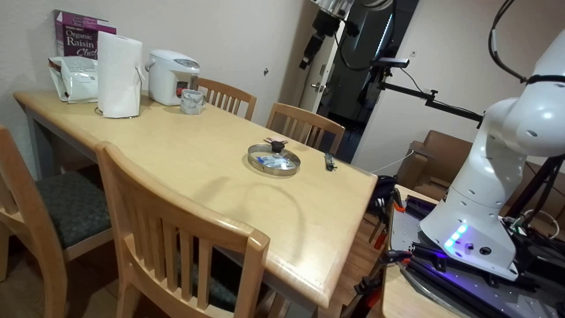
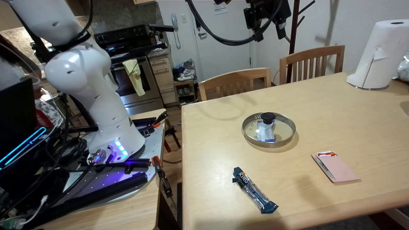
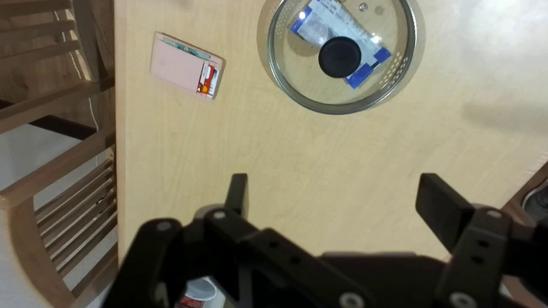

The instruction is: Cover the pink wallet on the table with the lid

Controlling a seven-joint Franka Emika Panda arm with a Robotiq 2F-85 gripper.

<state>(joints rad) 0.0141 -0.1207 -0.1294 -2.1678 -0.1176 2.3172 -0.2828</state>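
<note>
The pink wallet lies flat and uncovered on the light-wood table, with cards showing at one end. It also shows in the wrist view; in an exterior view it is a thin strip behind the lid. The round glass lid, with metal rim and black knob, rests on the table a short way from the wallet. A blue-and-white packet shows through its glass. The lid is at the top of the wrist view. My gripper is open and empty, high above the table.
A dark snack bar lies near the table edge; it also shows in an exterior view. A paper towel roll, a white water boiler and a cup stand at the far end. Wooden chairs line the table.
</note>
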